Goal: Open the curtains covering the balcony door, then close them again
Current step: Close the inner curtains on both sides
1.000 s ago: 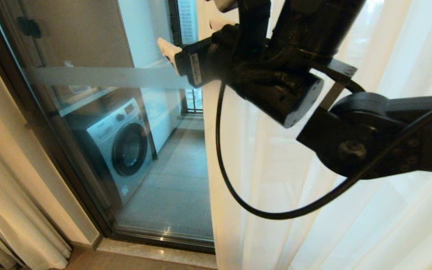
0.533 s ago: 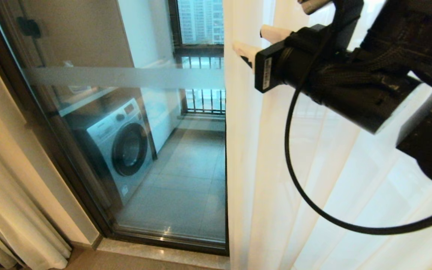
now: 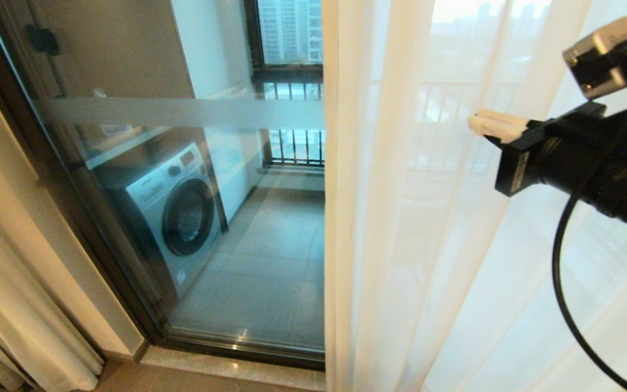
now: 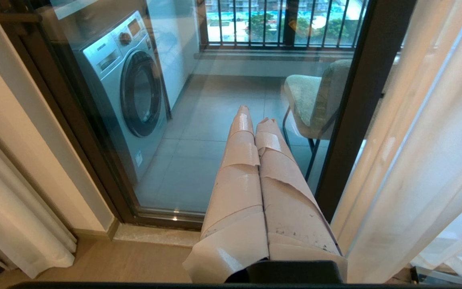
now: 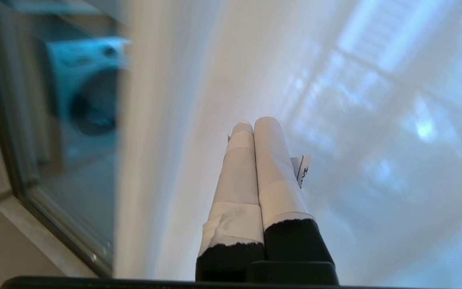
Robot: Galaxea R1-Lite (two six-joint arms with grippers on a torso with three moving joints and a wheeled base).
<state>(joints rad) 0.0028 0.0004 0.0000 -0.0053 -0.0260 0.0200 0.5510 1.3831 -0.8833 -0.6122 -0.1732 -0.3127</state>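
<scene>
The white sheer of the curtains [image 3: 400, 218] hangs over the right part of the balcony door [image 3: 145, 111], its free edge near the middle of the head view. The cream drape [image 3: 8, 305] is bunched at the far left. My right gripper [image 3: 474, 122] is held out at the right in front of the sheer, shut and empty, apart from the free edge. In its wrist view the taped fingers [image 5: 269, 160] press together against blurred sheer fabric [image 5: 199, 80]. My left gripper [image 4: 255, 120] is shut, empty and low, pointing at the door glass beside its dark frame post [image 4: 351, 120].
Behind the glass stand a washing machine [image 3: 174, 209] on the left and a padded chair [image 4: 315, 100] on the tiled balcony floor. An outer window with railing bars [image 3: 292, 147] closes the far end. A stone threshold [image 3: 226, 367] runs under the door.
My right arm has swung from the middle of the view to the right and its fingers have closed. The sheer's free edge now hangs slightly further right, baring more glass.
</scene>
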